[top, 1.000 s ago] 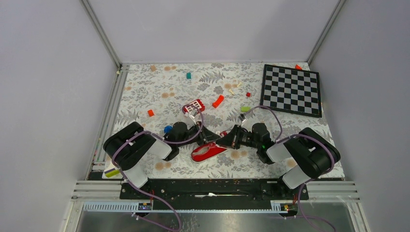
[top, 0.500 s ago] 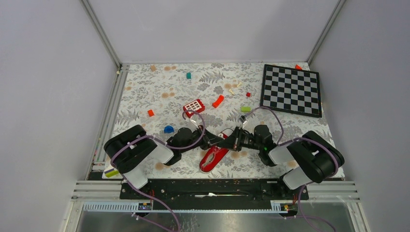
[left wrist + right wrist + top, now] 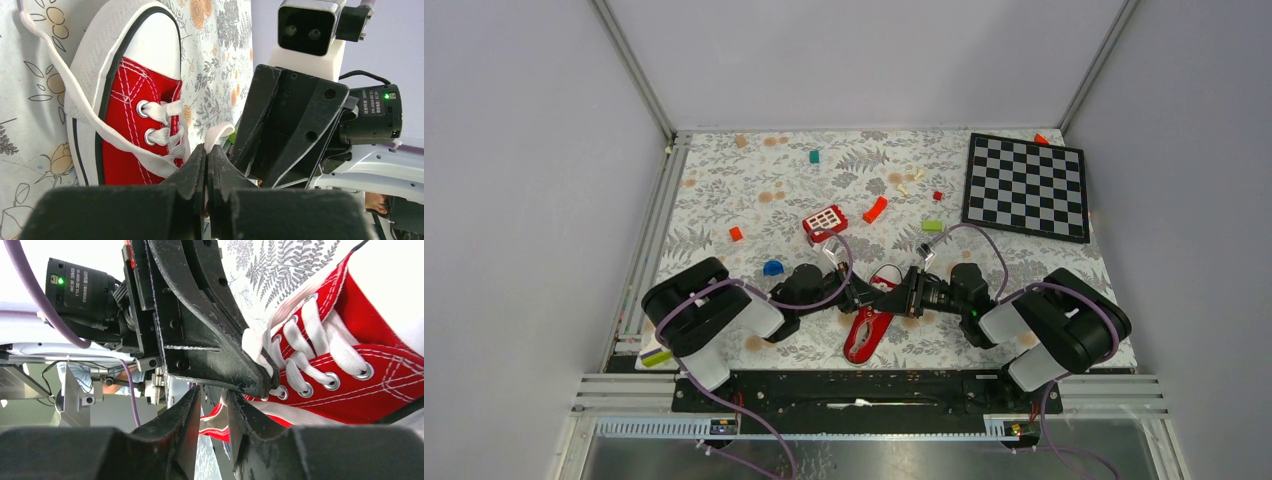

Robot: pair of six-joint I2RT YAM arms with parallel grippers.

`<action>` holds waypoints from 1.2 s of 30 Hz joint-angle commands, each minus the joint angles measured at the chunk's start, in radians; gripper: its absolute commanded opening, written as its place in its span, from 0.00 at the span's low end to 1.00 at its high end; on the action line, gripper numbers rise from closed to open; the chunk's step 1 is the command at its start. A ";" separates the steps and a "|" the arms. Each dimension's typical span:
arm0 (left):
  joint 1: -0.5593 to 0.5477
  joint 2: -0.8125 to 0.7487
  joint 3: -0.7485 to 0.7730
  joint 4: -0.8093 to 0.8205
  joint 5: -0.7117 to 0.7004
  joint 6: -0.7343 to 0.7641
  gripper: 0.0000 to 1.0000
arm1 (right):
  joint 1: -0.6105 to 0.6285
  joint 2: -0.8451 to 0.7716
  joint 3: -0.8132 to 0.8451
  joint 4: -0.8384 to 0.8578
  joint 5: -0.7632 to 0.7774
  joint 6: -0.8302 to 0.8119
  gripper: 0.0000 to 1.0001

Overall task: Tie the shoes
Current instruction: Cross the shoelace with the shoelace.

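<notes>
One red sneaker [image 3: 865, 330] lay well apart from the chessboard [image 3: 1027, 185], off its near-left corner, with the left gripper [image 3: 206, 149] clenched on a white lace [image 3: 219, 132] and the right gripper [image 3: 214, 396] released, jaws parted.

Top view high, looking down at table [image 3: 724, 190]; wrist views close, facing each other, sharing sneaker [image 3: 125, 95].

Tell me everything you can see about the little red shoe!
The red shoe is a small canvas sneaker with white stitching, metal eyelets, white rubber sole and toe cap. It lies on the flowery table between the arms. Its white laces are threaded but untied; one trails past the toe. The left gripper is shut on a lace; the open right gripper sits close by.
</notes>
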 commanded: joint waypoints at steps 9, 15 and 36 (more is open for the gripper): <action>-0.027 -0.058 -0.006 -0.128 0.077 0.091 0.00 | 0.012 -0.084 -0.014 0.236 0.081 0.005 0.42; -0.027 -0.078 -0.018 -0.119 0.069 0.103 0.00 | 0.012 -0.097 -0.042 0.225 0.127 0.000 0.48; -0.021 -0.156 -0.047 -0.118 0.048 0.144 0.00 | 0.012 -0.391 -0.003 -0.416 0.151 -0.260 0.32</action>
